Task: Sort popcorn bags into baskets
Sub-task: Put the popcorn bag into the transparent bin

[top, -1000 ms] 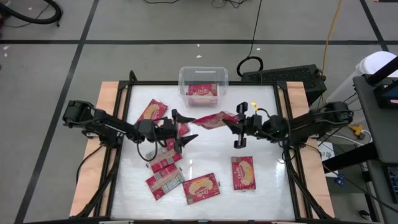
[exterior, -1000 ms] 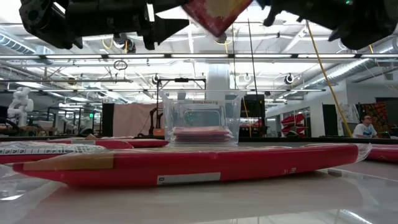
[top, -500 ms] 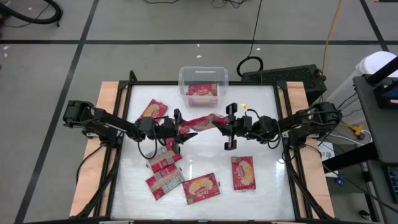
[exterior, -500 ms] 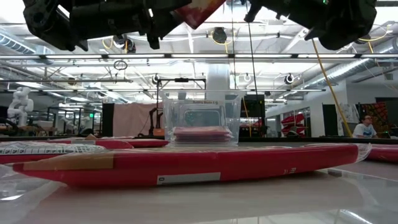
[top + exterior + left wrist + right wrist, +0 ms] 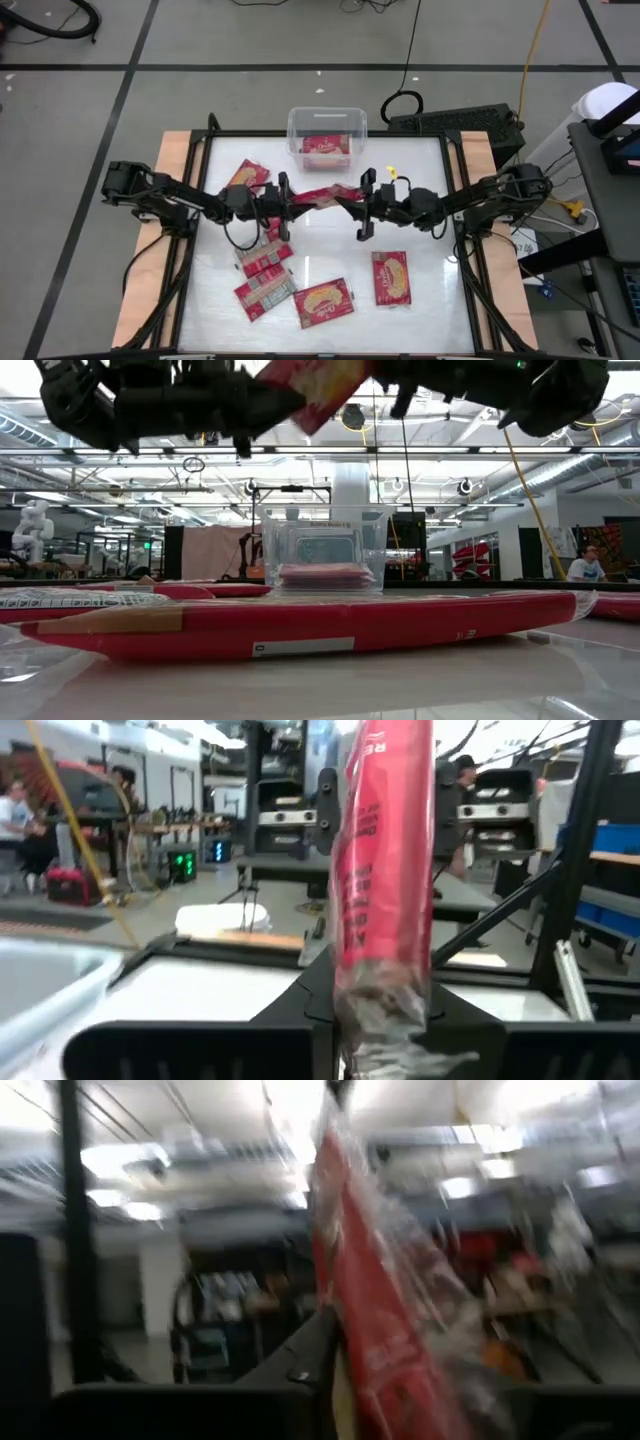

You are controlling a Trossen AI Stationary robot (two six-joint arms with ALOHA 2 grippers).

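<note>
The left gripper [image 5: 287, 196] and the right gripper [image 5: 362, 202] face each other above the middle of the bench [image 5: 430, 290], in front of the clear basket [image 5: 327, 136], and the left is clamped on one end of a popcorn bag [image 5: 322, 195] while the right, still around the other end, is opening to let go. That held bag is stretched between them with its long axis running from left arm to right arm, parallel to the basket's long front wall, and it hangs in the air well clear of the bench top. In each wrist view the bag stands on edge between that arm's two dark fingers, a thin red strip pointing straight away from the camera. Inside the basket lies another bag [image 5: 326, 148], flat, popcorn picture up, its long axis along the basket's length. In front and to the left of the basket a bag [image 5: 246, 177] lies at a slant, picture up. Farther from the basket, near the front edge of the bench, two label-up bags [image 5: 265, 277] lie slanted to the left, a picture-up bag [image 5: 324, 301] sits almost crosswise, and to the right another bag [image 5: 391, 277] lies with its long axis pointing toward the basket side.
</note>
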